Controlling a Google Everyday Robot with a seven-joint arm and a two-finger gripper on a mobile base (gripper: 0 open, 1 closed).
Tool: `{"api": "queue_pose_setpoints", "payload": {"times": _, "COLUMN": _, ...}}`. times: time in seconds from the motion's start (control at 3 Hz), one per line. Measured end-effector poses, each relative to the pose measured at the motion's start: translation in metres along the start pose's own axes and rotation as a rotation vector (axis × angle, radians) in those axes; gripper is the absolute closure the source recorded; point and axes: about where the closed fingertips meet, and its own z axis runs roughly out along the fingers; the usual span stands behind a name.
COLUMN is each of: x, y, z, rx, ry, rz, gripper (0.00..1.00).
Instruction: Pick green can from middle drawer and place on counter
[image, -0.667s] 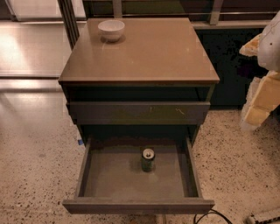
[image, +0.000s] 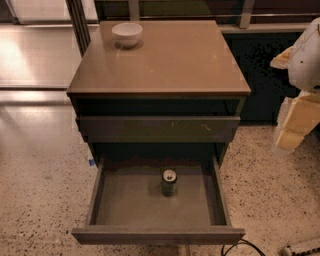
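Gripper (image: 296, 125): pale and blocky, at the far right edge of the view. It hangs beside the cabinet over the speckled floor (image: 40, 200). Nothing visible in its hold; fully open.

Left to right:
- White bowl (image: 127, 34): the item farthest left of the gripper and higher in view. It sits on the back left corner of the counter (image: 170, 65).
- Counter: left of the gripper and above it.
- Scratched drawer front (image: 159, 128): closed, left of the gripper at about its height.
- Middle drawer (image: 130, 200): pulled out, below and left of the gripper.
- Green can (image: 169, 182): upright on the drawer floor, near the centre and toward the back. It touches no wall and is well apart from the gripper, down and to its left.

Step in hand (judgement): approach; can not yet reached.

Next move (judgement): swing the gripper left over the open drawer. Then descend onto the can from above, keeping clear of the scratched front that overhangs the drawer's back.
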Motion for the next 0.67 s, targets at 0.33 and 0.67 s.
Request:
{"api": "queue_pose_setpoints", "payload": {"times": 0.33, "x": 0.012, "y": 0.010, "z": 0.042, "rx": -0.010, "ry": 0.042, "rz": -0.005, "gripper": 0.00}}
{"api": "queue_pose_setpoints", "payload": {"times": 0.67, "x": 0.029, "y": 0.024, "z": 0.096, "rx": -0.040, "ry": 0.028, "rz": 0.023, "gripper": 0.00}}
